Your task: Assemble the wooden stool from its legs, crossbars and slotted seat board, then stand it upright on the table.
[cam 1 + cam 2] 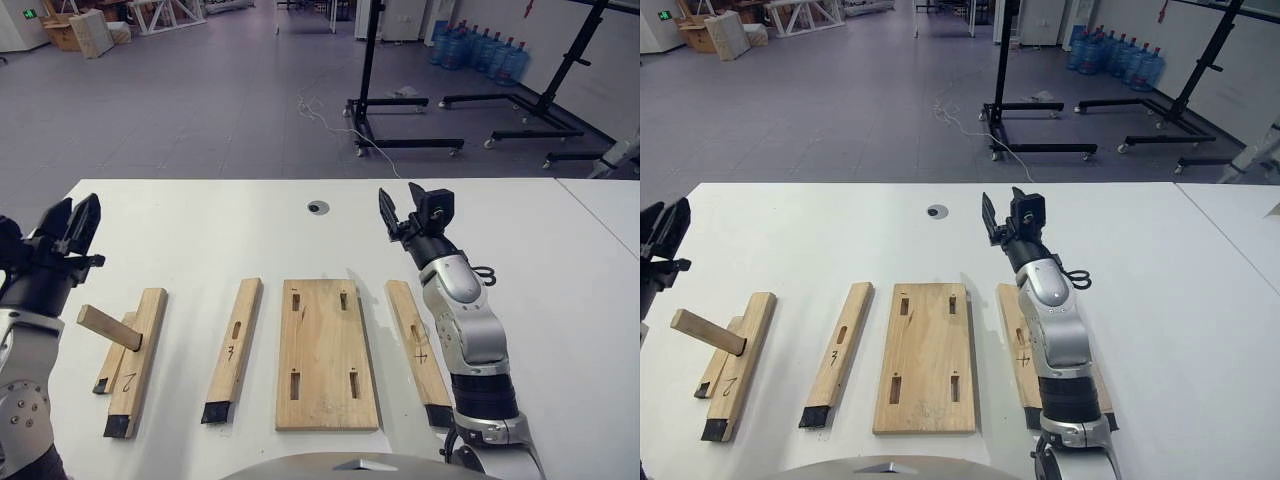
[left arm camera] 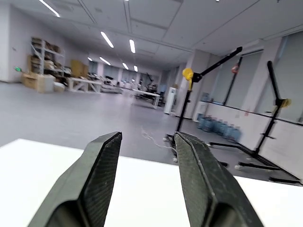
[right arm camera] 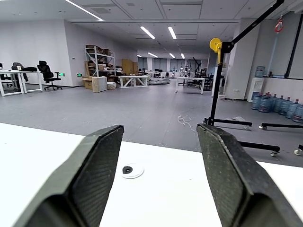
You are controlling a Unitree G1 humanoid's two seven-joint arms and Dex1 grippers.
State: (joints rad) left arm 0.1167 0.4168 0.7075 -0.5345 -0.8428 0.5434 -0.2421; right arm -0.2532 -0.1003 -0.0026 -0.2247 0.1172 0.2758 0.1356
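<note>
Stool leg [image 1: 408, 320] lies partly hidden behind right arm [image 1: 472, 340].

You are looking across a wide hall with a grey floor [image 1: 200, 100], where a black wheeled stand [image 1: 410, 144] sits mid-room. A white cable [image 1: 320, 118] trails over the floor just left of that stand, a second black stand [image 1: 525, 133] is parked to its right, and blue water bottles [image 1: 480, 50] line the white wall [image 1: 555, 45] behind it. Cartons [image 1: 90, 32] sit far to its left; strip lights [image 3: 151, 32] run overhead.
</note>
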